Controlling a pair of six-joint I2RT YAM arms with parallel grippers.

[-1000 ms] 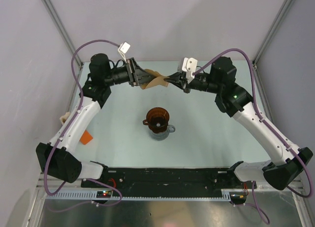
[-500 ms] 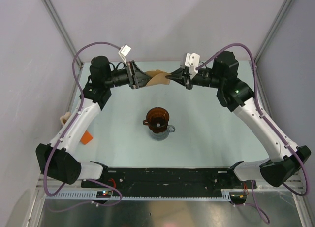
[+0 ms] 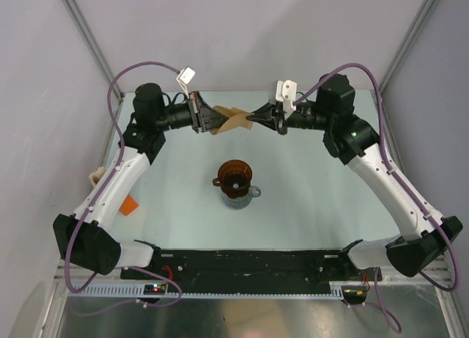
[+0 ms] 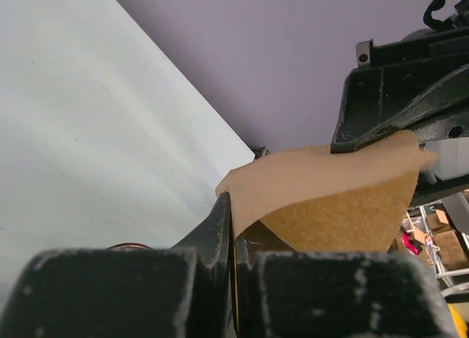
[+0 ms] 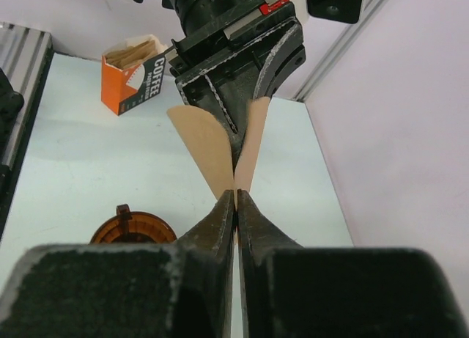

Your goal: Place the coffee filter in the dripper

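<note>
- Coffee filter, a thin light-tan paper fan, hangs in the air between the two tools, above the far part of the pale table.
- The left gripper, black and two-fingered, is clamped on the filter's left edge. In its own wrist view the paper comes out from between fingers pressed together.
- The right gripper faces it tip to tip, and its fingers pinch the opposite edge with no gap showing.
- From the right pinch the paper spreads into two plies toward the left tool.
- The dark reddish-brown translucent plastic cone dripper stands below both tips and on the base side of them, well apart from the filter.
- A small orange cardboard box lies beside the left arm's forearm, far from either tip.
</note>
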